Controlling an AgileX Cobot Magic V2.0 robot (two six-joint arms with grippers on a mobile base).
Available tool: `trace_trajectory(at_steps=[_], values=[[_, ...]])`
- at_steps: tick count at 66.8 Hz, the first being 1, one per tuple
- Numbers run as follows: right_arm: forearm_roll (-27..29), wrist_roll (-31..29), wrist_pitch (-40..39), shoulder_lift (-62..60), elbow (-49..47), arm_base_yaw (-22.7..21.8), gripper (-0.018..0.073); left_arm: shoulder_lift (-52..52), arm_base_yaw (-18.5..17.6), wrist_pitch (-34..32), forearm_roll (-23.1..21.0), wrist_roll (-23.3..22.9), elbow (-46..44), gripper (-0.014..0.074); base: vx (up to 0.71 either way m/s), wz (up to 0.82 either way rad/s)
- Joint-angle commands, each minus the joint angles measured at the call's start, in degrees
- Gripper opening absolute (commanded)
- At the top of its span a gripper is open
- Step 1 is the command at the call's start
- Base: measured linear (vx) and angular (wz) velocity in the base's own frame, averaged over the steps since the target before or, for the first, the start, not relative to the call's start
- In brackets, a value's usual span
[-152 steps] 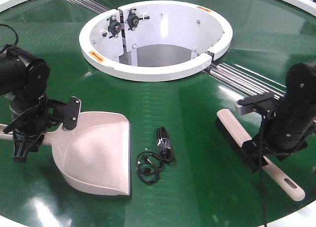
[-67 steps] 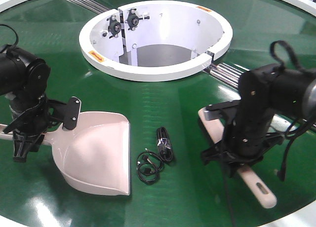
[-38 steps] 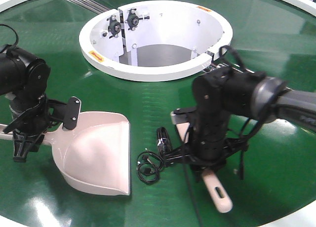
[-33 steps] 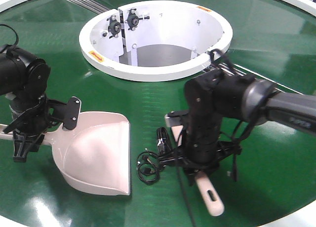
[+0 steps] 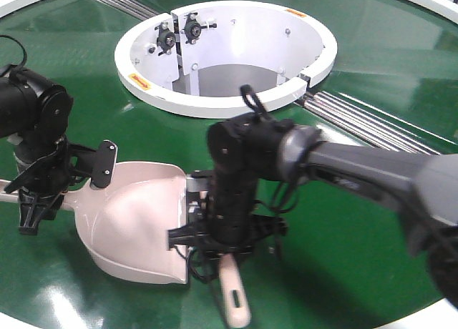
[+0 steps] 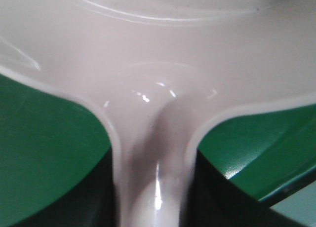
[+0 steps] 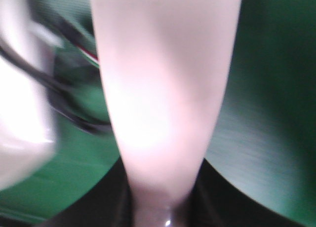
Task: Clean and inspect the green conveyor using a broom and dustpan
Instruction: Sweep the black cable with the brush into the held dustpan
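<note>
1. The left gripper [image 5: 37, 200] is clenched on the dustpan [image 5: 136, 222], gripping its long handle. In the left wrist view the handle runs straight out between the dark fingers [image 6: 94, 202], and the scoop widens just ahead of them.
2. The dustpan lies flat on the green conveyor [image 5: 343, 229]. Its scoop reaches away from the left gripper towards the right gripper [image 5: 215, 237], with the open front lip on the far side.
3. The right gripper is grasping the broom [image 5: 230, 282] around the middle of its length. In the right wrist view the pale handle fills the gap between the fingers [image 7: 116, 202] and tapers towards the camera.
4. In the front-facing view the broom's slotted handle end sticks out below the right gripper, towards the near edge of the belt. Its head end lies above the gripper, right at the dustpan's front lip. The gripper and wrist hide most of the head, so I cannot tell whether the bristles touch the belt.
5. In the right wrist view a blurred dark cable [image 7: 69, 108] lies on the belt just to one side of the broom, beside the pale edge of the dustpan.
6. Beyond both grippers stands the white hub [image 5: 215, 104]. Silver rollers [image 5: 358, 118] run out from it behind the right arm.
</note>
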Motion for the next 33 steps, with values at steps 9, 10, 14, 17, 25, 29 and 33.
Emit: trace_trajectory(at_steps=[9,10,14,17,25,29,33], values=[[8.27,-3.93,3.5,5.65,-16.9,3.3,-0.0003,-2.42,-0.25,2.93,0.96,-0.24,-1.61,-0.0006,0.0,0.0],[8.27,-3.93,3.5,6.08,-18.1,3.47,-0.0003,-2.42,-0.25,2.93,0.96,-0.24,-1.61,-0.0006,0.0,0.0],[8.27,-3.93,3.5,6.93,-22.39,3.47,-0.0003,-2.42,-0.25,2.93,0.96,-0.24,-1.61,-0.0006,0.0,0.0],[8.35,-3.86,3.44,7.22,-24.5,3.47,-0.0003,-2.42,-0.25,2.93,0.96,-0.24,-1.61,-0.0006,0.0,0.0],[8.38,-3.82,3.44,6.97,-28.34,3.36,-0.0003,-2.42,-0.25,2.93,0.96,-0.24,-1.61,-0.0006,0.0,0.0],[8.2,-3.96,3.44,6.32,-28.71,3.3,-0.0003,-2.42,-0.25,2.93,0.96,-0.24,-1.61,-0.0006,0.0,0.0],[7.25,-4.16,3.44,5.83,-28.71,3.3,-0.0003,-2.42,-0.25,2.93,0.96,-0.24,-1.61,-0.0006,0.0,0.0]])
